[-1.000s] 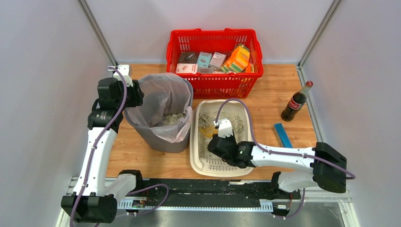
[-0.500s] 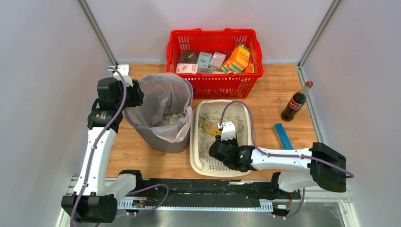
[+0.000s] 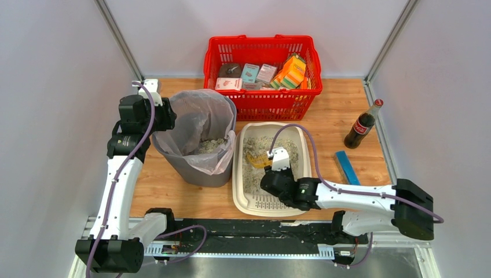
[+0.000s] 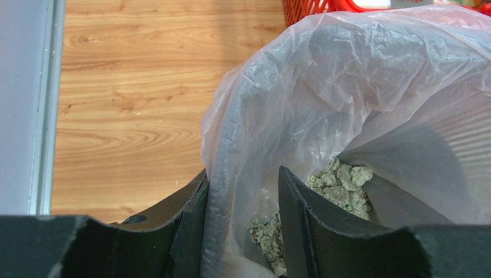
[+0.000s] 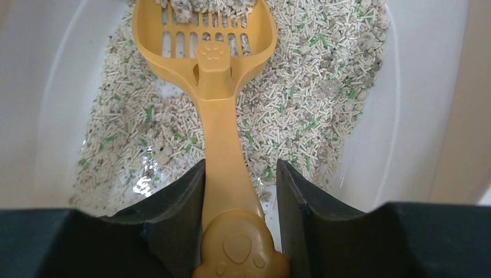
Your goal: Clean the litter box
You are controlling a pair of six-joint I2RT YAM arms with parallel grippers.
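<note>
Finds the litter box [image 3: 238, 174] flat on the table [image 3: 155, 186], just right of the grey bin [image 3: 194, 169] and directly beneath the right gripper [image 5: 240, 179]. Reaches in low from the right, forearm near level over the grate end, jaws clamped on the yellow scoop [image 5: 215, 69], slotted head in the granules. Holds the left gripper [image 4: 240, 191] high, jaws pinching the bin's bagged rim.
</note>
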